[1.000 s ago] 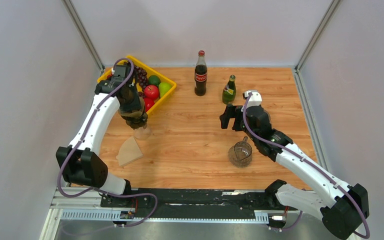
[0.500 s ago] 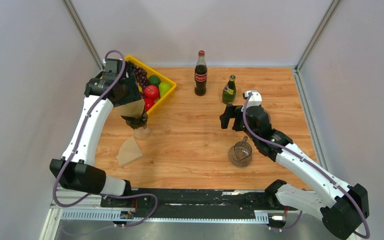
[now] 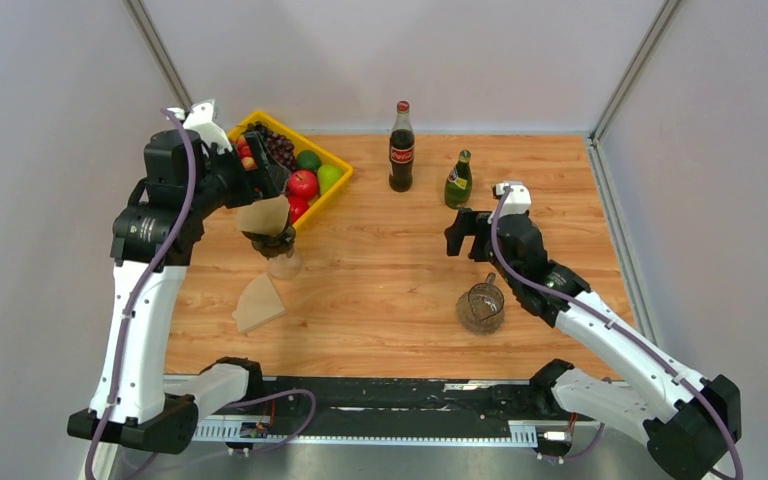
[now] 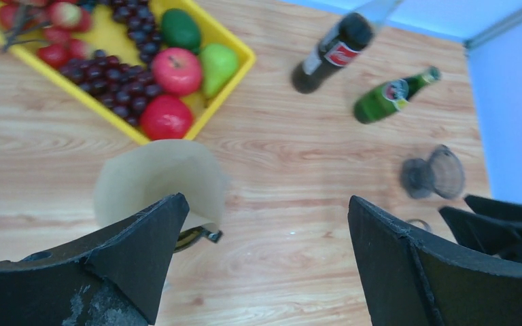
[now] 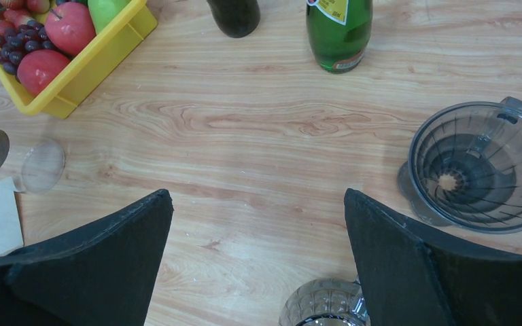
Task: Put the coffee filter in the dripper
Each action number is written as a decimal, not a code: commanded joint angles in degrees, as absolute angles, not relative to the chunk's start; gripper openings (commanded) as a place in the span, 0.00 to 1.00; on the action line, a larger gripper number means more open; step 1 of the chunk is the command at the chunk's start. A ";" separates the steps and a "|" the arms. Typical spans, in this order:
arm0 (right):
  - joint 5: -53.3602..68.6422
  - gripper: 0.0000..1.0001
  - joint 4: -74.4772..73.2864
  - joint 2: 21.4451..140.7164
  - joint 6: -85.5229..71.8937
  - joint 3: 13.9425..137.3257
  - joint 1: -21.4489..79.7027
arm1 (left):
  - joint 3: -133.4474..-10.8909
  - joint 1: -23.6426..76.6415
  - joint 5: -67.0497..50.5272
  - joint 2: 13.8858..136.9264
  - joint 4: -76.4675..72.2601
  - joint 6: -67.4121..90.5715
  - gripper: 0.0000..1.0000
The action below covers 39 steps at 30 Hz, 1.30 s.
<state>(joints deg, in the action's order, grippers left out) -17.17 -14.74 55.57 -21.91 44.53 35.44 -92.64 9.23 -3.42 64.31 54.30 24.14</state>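
Wood table (image 3: 380, 290) | 8 o'clock: flat spare paper (image 3: 258, 303) | 10 o'clock: coffee filter (image 3: 263, 215) upright, open, seated in dark-rimmed holder (image 3: 272, 241) | left gripper (image 4: 266, 204) above it, spread wide, empty | right gripper (image 5: 257, 193) near centre, spread wide, empty, ribbed dripper (image 5: 479, 170) at its 3 o'clock

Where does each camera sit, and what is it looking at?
Top: above and behind the arms, looking down on the table; both arms show.
Left wrist: on the raised left arm, looking down at the paper filter; left hand shows.
Right wrist: low, facing the green bottle and dripper; right hand shows.
Both wrists share the fruit tray.
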 commanded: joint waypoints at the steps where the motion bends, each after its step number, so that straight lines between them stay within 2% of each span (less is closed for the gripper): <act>1: -19.75 1.00 -15.09 53.25 -21.89 43.79 35.08 | -88.49 10.31 -14.20 63.42 48.40 23.18 1.00; 7: -21.40 1.00 -17.31 52.75 -22.64 44.03 33.94 | -85.77 21.51 -7.96 66.80 46.99 22.47 1.00; 12: -20.74 1.00 -19.21 52.84 -24.58 43.94 31.38 | -81.75 30.45 -8.69 70.26 42.35 22.30 1.00; 18: -14.46 1.00 -21.13 54.74 -26.67 43.13 20.18 | -68.72 35.79 -12.43 72.73 29.04 26.06 1.00; 23: -10.70 1.00 -21.51 56.98 -27.53 43.02 10.46 | -64.15 41.77 -5.82 76.39 24.26 29.34 1.00; 33: -8.37 0.99 -20.89 67.63 -26.96 46.01 -2.52 | -56.39 43.90 -3.19 78.25 17.60 33.96 1.00; 39: -5.77 0.86 -19.49 75.21 -26.72 49.45 -3.06 | -54.28 44.01 -4.01 79.36 16.43 35.39 1.00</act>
